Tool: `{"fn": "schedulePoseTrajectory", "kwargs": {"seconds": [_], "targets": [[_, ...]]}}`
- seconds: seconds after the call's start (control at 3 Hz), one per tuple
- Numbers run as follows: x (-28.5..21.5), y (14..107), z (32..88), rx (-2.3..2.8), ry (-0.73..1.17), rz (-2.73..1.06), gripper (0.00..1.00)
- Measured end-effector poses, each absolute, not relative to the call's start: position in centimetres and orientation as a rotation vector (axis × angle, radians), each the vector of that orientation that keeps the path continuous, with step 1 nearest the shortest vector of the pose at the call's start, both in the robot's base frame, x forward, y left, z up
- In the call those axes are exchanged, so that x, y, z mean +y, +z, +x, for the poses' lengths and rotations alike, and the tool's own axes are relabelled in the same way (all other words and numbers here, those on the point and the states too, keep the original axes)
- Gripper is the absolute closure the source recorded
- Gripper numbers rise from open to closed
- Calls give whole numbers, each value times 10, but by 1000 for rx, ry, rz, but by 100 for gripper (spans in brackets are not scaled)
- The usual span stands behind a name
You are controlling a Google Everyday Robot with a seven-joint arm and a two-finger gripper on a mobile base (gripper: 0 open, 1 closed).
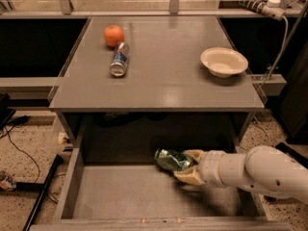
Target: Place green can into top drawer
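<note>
While the pincer point(191, 166) lets go of the green can point(171, 160) on its side low inside the top drawer point(125, 191), below the front edge of the surface point(163, 81) toward its right corner, the release could, I judge, send the can rolling across the bare bottom.

No text, brand or number can be read. The pale markings on the crinkled metallic green can point(172, 160) and the label on the lying silver-and-blue can point(119, 59) are illegible. The green can is being released by the pale two-finger gripper point(186, 166) inside the wide grey top drawer point(125, 191).
</note>
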State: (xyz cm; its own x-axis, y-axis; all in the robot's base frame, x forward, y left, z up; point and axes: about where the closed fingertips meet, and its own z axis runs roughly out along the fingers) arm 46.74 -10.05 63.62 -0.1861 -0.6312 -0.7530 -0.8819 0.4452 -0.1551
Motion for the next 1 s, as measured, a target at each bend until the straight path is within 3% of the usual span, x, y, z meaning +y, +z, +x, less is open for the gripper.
{"fn": "schedulePoseTrajectory", "kwargs": {"seconds": [0.33, 0.67, 1.0], "targets": [[-100, 636, 467, 1912, 404, -1274, 12], [-100, 636, 467, 1912, 404, -1274, 0], [-100, 636, 467, 1912, 404, -1274, 0]]}}
